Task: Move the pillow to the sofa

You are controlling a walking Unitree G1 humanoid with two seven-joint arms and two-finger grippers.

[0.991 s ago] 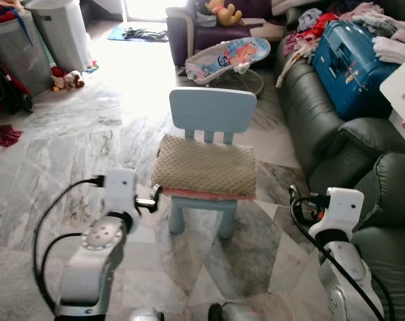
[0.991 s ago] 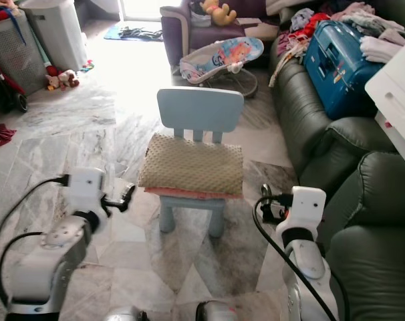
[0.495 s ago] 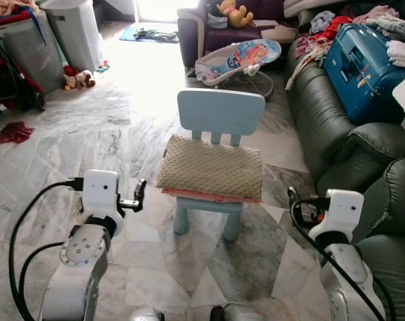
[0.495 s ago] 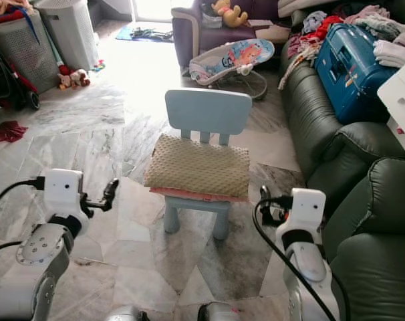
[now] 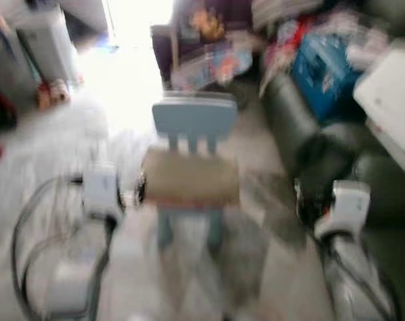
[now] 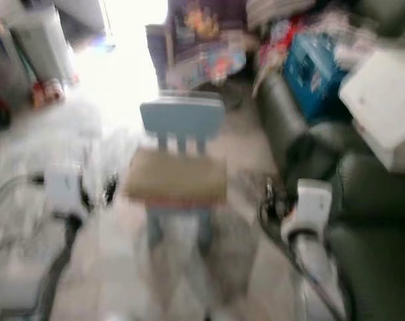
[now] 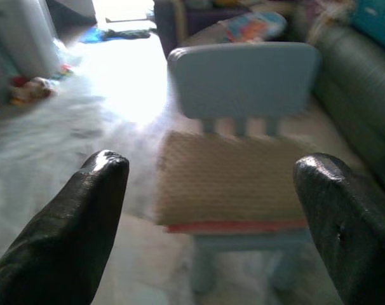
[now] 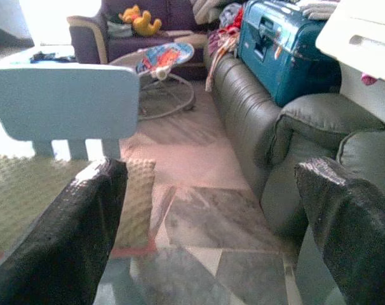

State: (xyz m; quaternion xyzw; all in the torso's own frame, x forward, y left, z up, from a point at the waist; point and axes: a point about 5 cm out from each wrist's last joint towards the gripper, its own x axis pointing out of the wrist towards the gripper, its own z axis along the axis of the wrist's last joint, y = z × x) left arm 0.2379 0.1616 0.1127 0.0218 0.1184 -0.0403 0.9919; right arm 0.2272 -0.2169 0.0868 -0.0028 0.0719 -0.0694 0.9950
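The head views are blurred by motion. A tan, bumpy pillow (image 5: 189,177) with a pink layer under it lies on the seat of a small light-blue chair (image 5: 194,120) straight ahead. In the left wrist view the pillow (image 7: 234,178) sits a short way beyond the spread black fingers. My left gripper (image 5: 140,188) is open, level with the pillow's left edge and apart from it. On the chair's right my right gripper (image 5: 299,200) is open and empty, beside the dark green sofa (image 5: 316,147). The right wrist view catches the pillow's right corner (image 8: 136,197) and the sofa (image 8: 243,105).
A blue suitcase (image 8: 281,44) and piled clothes cover the sofa's far seats. A white box (image 5: 389,100) rests on the near sofa arm. A baby bouncer (image 8: 161,60) and a purple armchair (image 8: 116,25) stand behind the chair. Bins (image 5: 39,47) line the far left.
The whole picture has shifted and blurred, so the camera is moving. The chair and pillow look about as far away as before. Both grippers stay open at the chair's sides.
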